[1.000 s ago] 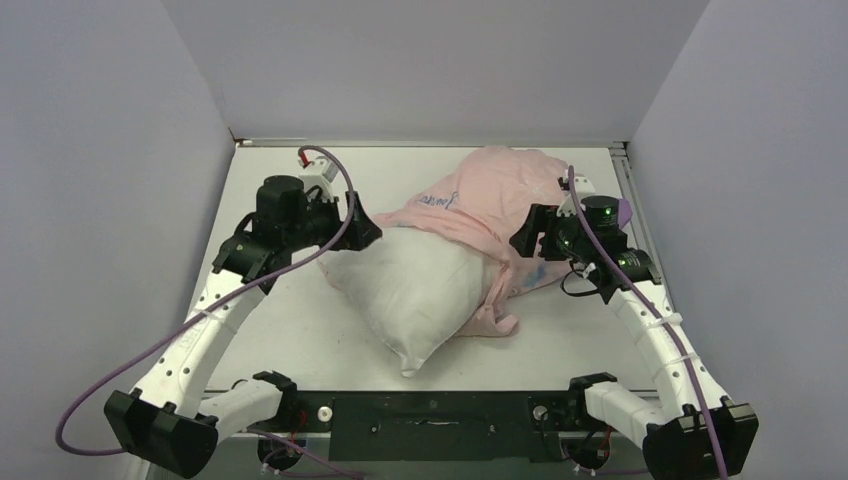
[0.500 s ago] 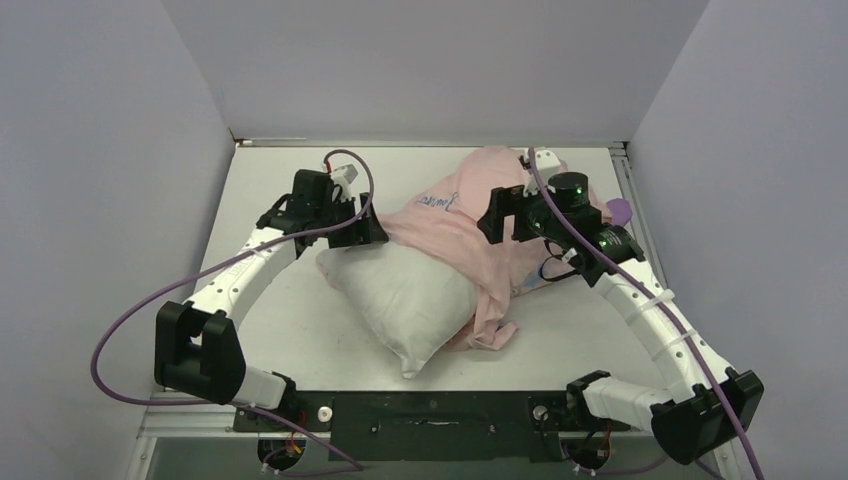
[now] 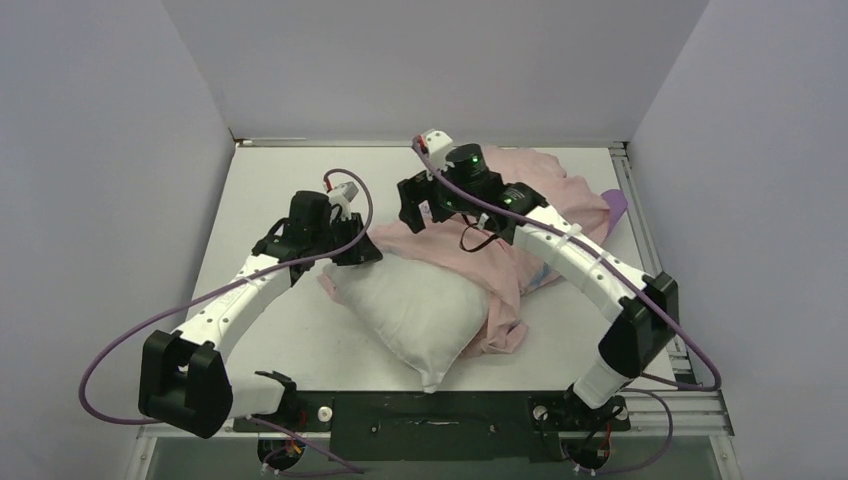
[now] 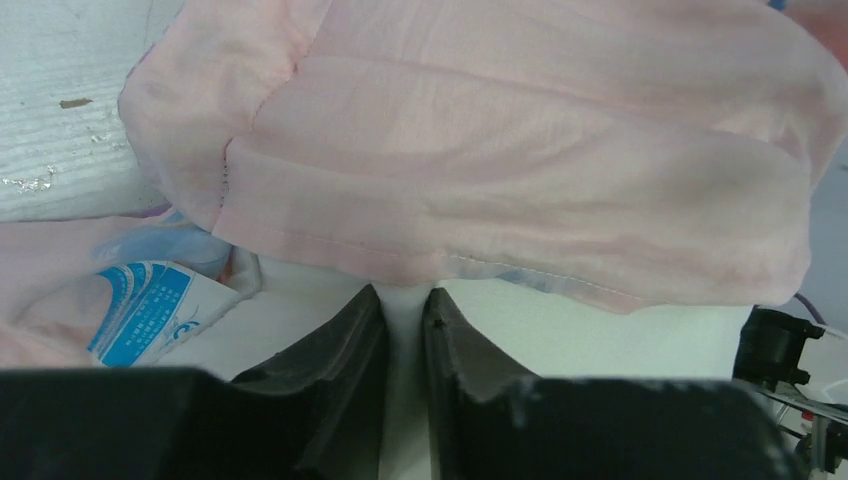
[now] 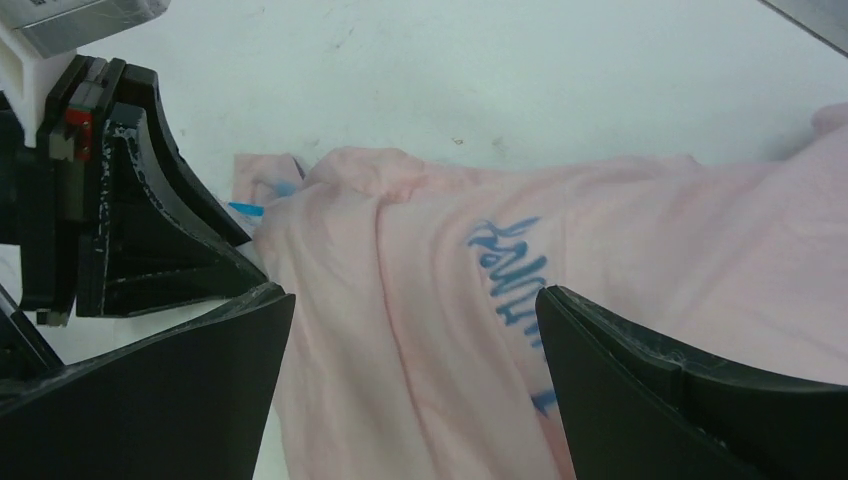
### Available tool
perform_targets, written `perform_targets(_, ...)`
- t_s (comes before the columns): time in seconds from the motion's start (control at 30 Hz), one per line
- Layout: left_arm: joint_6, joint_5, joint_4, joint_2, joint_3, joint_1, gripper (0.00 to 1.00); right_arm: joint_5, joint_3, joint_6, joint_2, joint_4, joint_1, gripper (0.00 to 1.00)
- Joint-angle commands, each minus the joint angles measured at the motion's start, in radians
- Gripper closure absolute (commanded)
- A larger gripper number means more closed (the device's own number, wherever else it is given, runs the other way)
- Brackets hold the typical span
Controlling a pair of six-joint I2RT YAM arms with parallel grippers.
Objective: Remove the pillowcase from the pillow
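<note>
The white pillow (image 3: 410, 310) lies mid-table, its far right end still inside the pillowcase (image 3: 520, 215), which is turned pale pink side out, with a purple bit (image 3: 620, 207) showing at the right. My left gripper (image 3: 365, 250) sits on the pillow's far left corner. In the left wrist view it (image 4: 402, 292) is shut on a fold of white pillow (image 4: 600, 330) cloth, right at the pillowcase (image 4: 520, 170) hem. My right gripper (image 3: 415, 205) hovers open over the pillowcase's left edge. In the right wrist view its jaws (image 5: 412, 300) stand wide, with only pink pillowcase (image 5: 420, 360) below them.
The white table (image 3: 270, 180) is boxed in by grey walls at the left, back and right. A black rail (image 3: 430, 412) runs along the near edge. A blue-and-white label (image 4: 145, 305) shows beside the pillow. The left gripper's black fingers (image 5: 130, 230) lie close to the right gripper.
My left gripper has closed on the pillow's corner. The right arm has swung left across the pillowcase and opened wide. The pillow has shifted slightly toward the near edge.
</note>
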State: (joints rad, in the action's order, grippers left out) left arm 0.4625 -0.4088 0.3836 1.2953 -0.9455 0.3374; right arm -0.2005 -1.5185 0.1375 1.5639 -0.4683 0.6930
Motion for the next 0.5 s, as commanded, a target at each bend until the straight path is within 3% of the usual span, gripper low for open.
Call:
perform_targets(0.0, -0.003, -0.018, -0.05, -0.052, 0.028, 0.017, 0.88, 0.032, -0.119, -0.061, 0.119, -0.008, 0.066, 0.03)
perform_targets(0.1, -0.009, -0.016, -0.052, -0.075, 0.04, 0.023, 1.0, 0.03, -0.166, -0.094, 0.202, -0.034, 0.104, 0.02)
perform_targets(0.27, -0.022, 0.012, -0.036, -0.113, 0.042, 0.034, 1.0, 0.055, -0.197, -0.13, 0.301, -0.109, 0.129, 0.05)
perform_targets(0.37, -0.037, 0.036, -0.008, -0.134, 0.028, 0.037, 1.0, 0.155, -0.176, -0.13, 0.315, -0.121, 0.127, 0.17)
perform_targets(0.47, -0.066, 0.069, 0.041, -0.153, -0.007, 0.037, 1.0, 0.289, -0.166, -0.13, 0.325, -0.136, 0.115, 0.45)
